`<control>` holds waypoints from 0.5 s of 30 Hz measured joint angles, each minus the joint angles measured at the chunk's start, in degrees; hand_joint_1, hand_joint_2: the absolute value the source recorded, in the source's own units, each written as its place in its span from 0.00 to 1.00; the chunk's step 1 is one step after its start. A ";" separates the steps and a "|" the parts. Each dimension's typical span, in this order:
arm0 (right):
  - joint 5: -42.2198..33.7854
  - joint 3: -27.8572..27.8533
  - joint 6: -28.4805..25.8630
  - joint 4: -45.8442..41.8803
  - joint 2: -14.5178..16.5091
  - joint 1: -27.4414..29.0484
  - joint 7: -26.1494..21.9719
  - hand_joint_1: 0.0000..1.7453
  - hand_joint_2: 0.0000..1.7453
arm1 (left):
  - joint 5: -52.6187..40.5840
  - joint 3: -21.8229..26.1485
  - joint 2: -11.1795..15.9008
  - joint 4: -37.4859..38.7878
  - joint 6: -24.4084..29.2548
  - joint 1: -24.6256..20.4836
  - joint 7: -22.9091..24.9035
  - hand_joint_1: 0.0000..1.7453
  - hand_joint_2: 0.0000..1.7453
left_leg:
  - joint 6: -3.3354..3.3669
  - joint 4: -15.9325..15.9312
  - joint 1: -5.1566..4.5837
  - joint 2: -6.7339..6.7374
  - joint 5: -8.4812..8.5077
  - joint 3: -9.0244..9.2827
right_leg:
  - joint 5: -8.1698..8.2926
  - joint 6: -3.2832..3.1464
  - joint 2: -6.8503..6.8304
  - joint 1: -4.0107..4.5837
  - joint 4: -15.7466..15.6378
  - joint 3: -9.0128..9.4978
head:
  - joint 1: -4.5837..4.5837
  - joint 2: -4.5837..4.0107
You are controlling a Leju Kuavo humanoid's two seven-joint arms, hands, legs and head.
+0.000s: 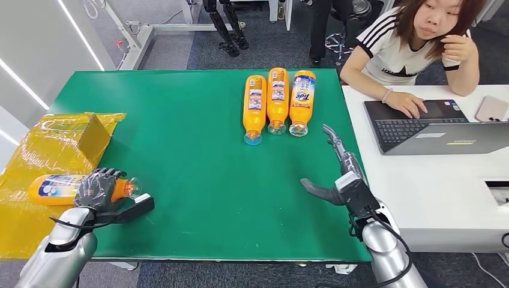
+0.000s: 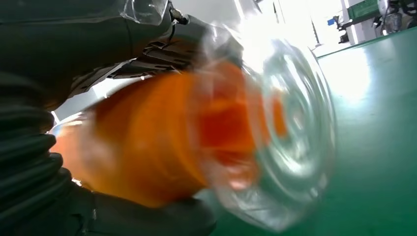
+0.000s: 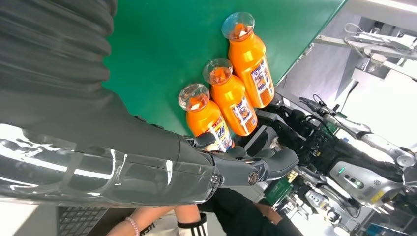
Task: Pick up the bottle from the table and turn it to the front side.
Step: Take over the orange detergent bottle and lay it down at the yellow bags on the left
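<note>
My left hand (image 1: 98, 189) grips an orange bottle (image 1: 51, 188) lying sideways at the table's front left, its clear cap (image 1: 133, 187) pointing right. Up close in the left wrist view, the bottle (image 2: 147, 147) sits inside my left hand and its clear cap (image 2: 290, 142) sticks out beyond it. Three more orange bottles (image 1: 277, 99) lie side by side at the back of the green table (image 1: 192, 156), caps toward me. Over the table's right edge my right hand (image 1: 339, 174) is open and holds nothing. In the right wrist view the three bottles (image 3: 231, 88) lie beyond my right hand (image 3: 236, 164).
A yellow plastic bag with a yellow box (image 1: 57, 141) lies at the table's left end. To the right stands a white desk (image 1: 432, 192) with a laptop (image 1: 432, 127) and a phone (image 1: 491, 109); a person (image 1: 420, 48) sits there, one hand on the laptop.
</note>
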 joint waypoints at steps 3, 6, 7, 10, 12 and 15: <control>0.00 0.27 0.00 0.46 0.00 -0.55 -0.03 0.00 1.00 | -0.63 0.04 -0.65 0.99 1.01 -0.69 -0.04 0.00 1.00 | 0.00 0.00 0.00 0.00 0.00 0.00 | 0.00 0.00 -0.01 0.00 0.00 0.00 | 0.00 0.00; -0.09 0.38 -0.01 0.88 0.00 -1.05 -0.02 0.00 1.00 | -1.34 0.05 -1.22 1.99 1.84 -1.50 -0.18 0.00 1.00 | 0.00 0.00 0.00 -0.01 0.00 0.01 | 0.00 0.00 -0.02 0.00 0.00 0.00 | 0.00 0.00; -0.14 0.39 -0.01 0.98 0.00 -1.18 0.01 0.00 1.00 | -1.49 0.05 -1.39 2.28 1.90 -1.78 -0.24 0.00 1.00 | 0.00 0.00 0.00 -0.01 0.00 0.01 | 0.00 0.00 -0.02 0.00 0.00 0.00 | 0.00 0.00; -0.30 0.40 -0.02 1.24 0.00 -1.35 0.13 0.00 1.00 | -1.75 0.05 -1.84 3.06 1.96 -2.50 -0.33 0.00 1.00 | 0.00 0.01 0.00 -0.01 0.01 0.01 | 0.00 0.00 -0.02 0.00 0.00 0.00 | 0.00 0.00; -0.36 0.42 -0.05 1.39 0.00 -1.32 0.17 0.00 1.00 | -1.79 0.05 -2.13 3.54 2.23 -2.74 -0.33 0.00 1.00 | 0.00 0.00 0.00 -0.01 0.00 0.00 | 0.00 0.00 -0.02 0.00 0.01 0.00 | 0.00 0.00; -0.37 0.42 -0.11 1.68 0.00 -1.25 0.17 0.00 1.00 | -1.64 0.05 -2.51 4.16 2.94 -2.78 -0.36 0.00 1.00 | 0.00 0.00 0.00 -0.01 0.00 0.00 | 0.00 0.00 -0.02 0.00 0.00 0.00 | 0.01 0.00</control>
